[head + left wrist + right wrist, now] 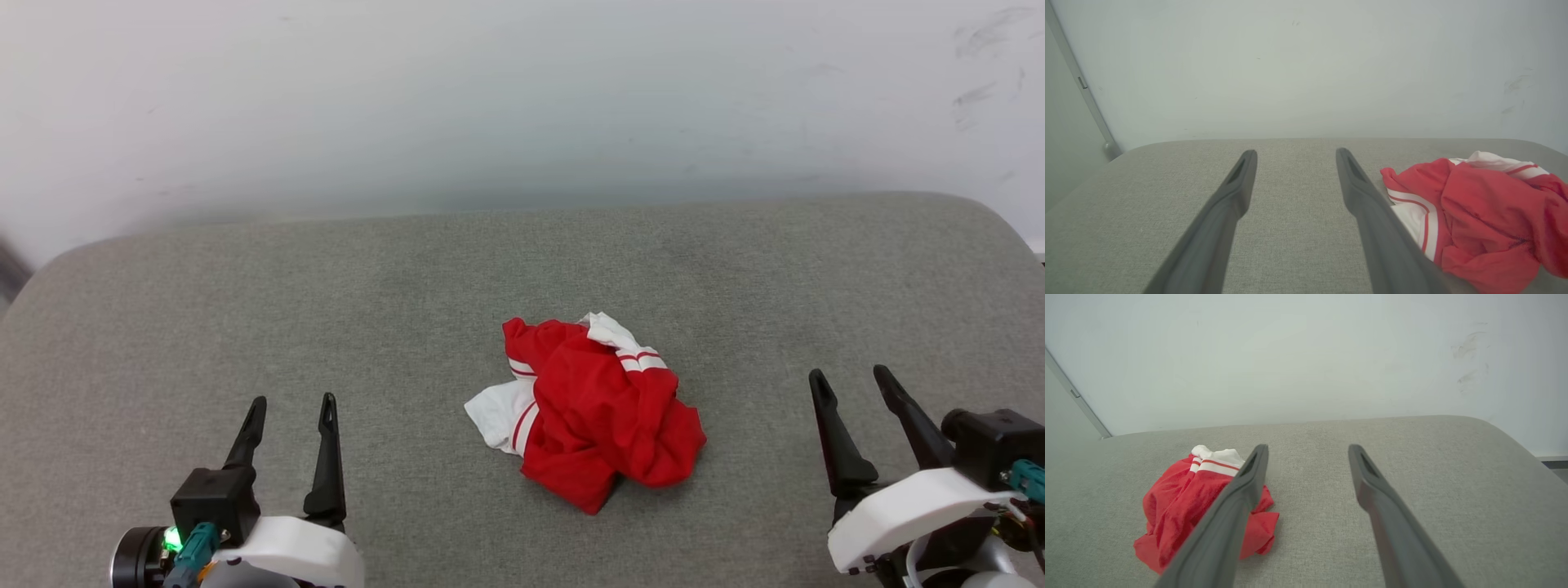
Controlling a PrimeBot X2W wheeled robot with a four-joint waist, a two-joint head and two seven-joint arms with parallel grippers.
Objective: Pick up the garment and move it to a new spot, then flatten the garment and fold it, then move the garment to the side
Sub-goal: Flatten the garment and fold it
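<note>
The garment (596,412) is a crumpled heap of red fabric with white, red-striped sleeve parts, lying near the middle of the grey surface. My left gripper (294,402) stands open at the lower left, well clear of the heap. At the lower right my right gripper (849,375) is open too, with bare surface between it and the garment. In the left wrist view the garment (1478,220) lies to the right of my open left gripper (1294,153). The right wrist view has the garment (1180,502) left of my open right gripper (1308,448), partly behind one finger.
The grey padded surface (245,310) has rounded corners and ends at a pale wall (522,98) behind it. Bare fabric lies on all sides of the heap. A grey strip (1081,81) runs down the wall at the left.
</note>
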